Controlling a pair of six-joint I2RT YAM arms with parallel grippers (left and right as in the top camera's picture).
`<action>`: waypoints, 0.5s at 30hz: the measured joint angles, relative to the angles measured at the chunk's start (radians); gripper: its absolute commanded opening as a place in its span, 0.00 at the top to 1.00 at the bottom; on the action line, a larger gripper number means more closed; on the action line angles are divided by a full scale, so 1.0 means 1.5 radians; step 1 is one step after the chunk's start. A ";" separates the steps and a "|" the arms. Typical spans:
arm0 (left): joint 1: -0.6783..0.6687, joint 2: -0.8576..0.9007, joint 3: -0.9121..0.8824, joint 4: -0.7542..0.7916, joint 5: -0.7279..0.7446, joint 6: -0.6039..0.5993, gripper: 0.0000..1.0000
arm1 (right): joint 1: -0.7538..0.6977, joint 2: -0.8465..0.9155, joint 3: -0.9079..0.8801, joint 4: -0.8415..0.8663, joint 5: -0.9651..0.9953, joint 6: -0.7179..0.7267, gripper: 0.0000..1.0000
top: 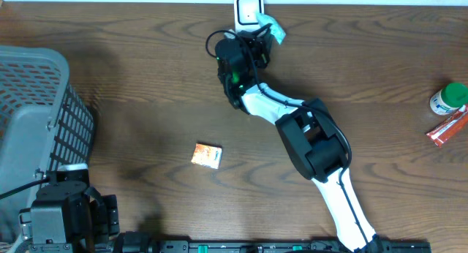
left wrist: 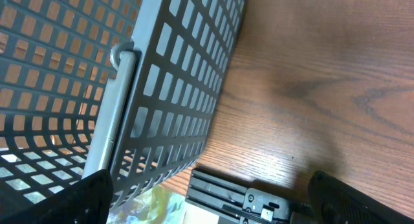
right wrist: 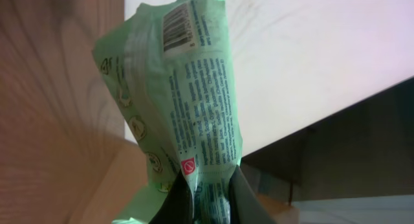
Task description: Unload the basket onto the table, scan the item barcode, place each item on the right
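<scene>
Right arm (top: pixel 314 143) outstretched, its gripper (right wrist: pixel 208 197) clenched — left arm (top: pixel 62 209) folded, jaws wide.

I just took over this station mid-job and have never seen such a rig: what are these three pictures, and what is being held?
Two robot arms work at a wooden table. The wide picture looks down from above; the other two come from a camera on each wrist. The right gripper is shut on a green packet, held near the white scanner, barcode showing. The left gripper is open and empty beside a grey basket. An orange packet, a green-capped bottle and a red packet are on the table.
</scene>
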 measured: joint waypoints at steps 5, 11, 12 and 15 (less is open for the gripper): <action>0.000 0.000 0.000 0.000 0.000 0.000 0.04 | 0.017 0.000 0.001 -0.004 -0.025 -0.024 0.99; 0.000 0.000 0.000 0.000 0.000 0.000 0.04 | 0.013 0.000 0.001 -0.004 -0.049 -0.051 0.99; 0.000 0.000 0.000 0.000 0.000 0.000 0.04 | 0.011 0.000 0.001 -0.002 -0.050 -0.059 0.99; 0.000 0.000 0.000 0.000 0.000 0.000 0.04 | 0.001 0.000 0.002 0.012 -0.055 -0.086 0.99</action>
